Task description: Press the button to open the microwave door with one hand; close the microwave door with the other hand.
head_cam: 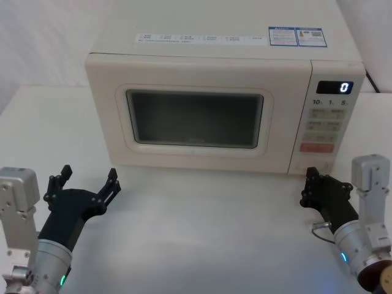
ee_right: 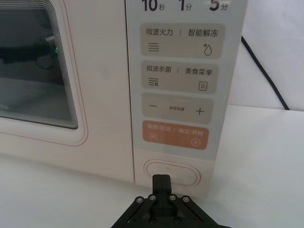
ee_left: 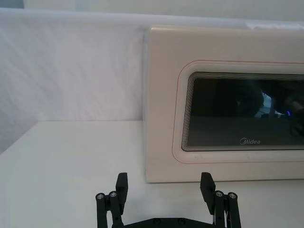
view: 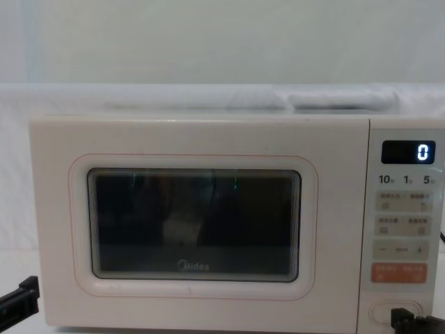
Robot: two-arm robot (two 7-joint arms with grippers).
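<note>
The microwave door [head_cam: 196,116] is a cream panel with a dark window, and it sits flush with the oven front. It also fills the chest view as the door [view: 195,223] with the Midea logo. The button [ee_right: 172,172] is a wide cream pill at the bottom of the control panel, below the orange key, and shows as the button [view: 395,311] low on the right. My right gripper [ee_right: 161,181] is shut, its tips pointing at the button's lower edge; contact cannot be told. My left gripper [ee_left: 165,187] stands open on the table side, a short way in front of the door's left end.
The microwave [head_cam: 214,46] stands on a white table [head_cam: 208,233] against a white wall. A black power cable [ee_right: 266,71] runs behind its right side. The control panel [head_cam: 327,119] shows a lit "0". Bare table lies between the two arms.
</note>
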